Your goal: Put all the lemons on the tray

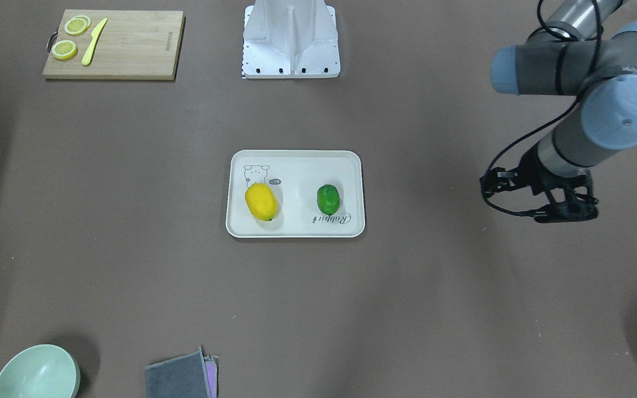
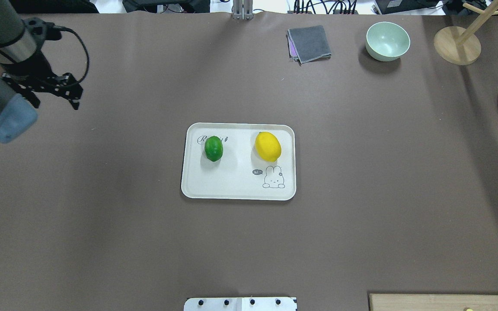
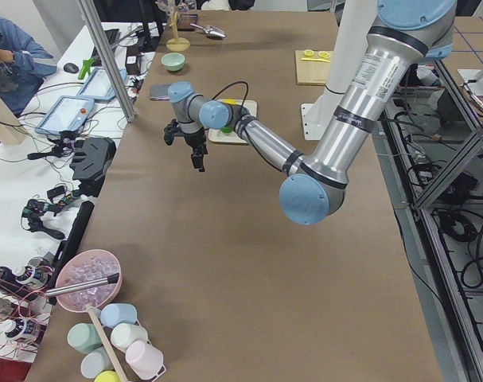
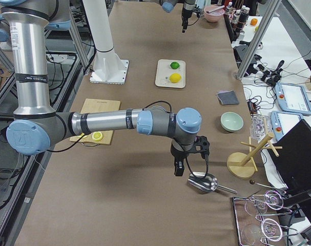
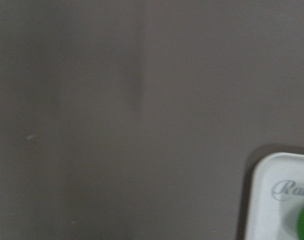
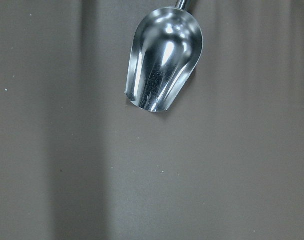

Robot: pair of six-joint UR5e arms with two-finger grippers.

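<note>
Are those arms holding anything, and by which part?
The left gripper holds nothing; its jaws are open. Whether the right gripper holds anything cannot be told.

Glossy green lime [image 1: 328, 199], matt tray [image 1: 296, 166], polished metal scoop [image 6: 164, 60], wooden board [image 1: 130, 44].

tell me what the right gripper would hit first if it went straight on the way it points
Most likely the bare table. The right gripper points down, and its wrist view shows plain tabletop ahead, with the metal scoop just off to one side.
</note>
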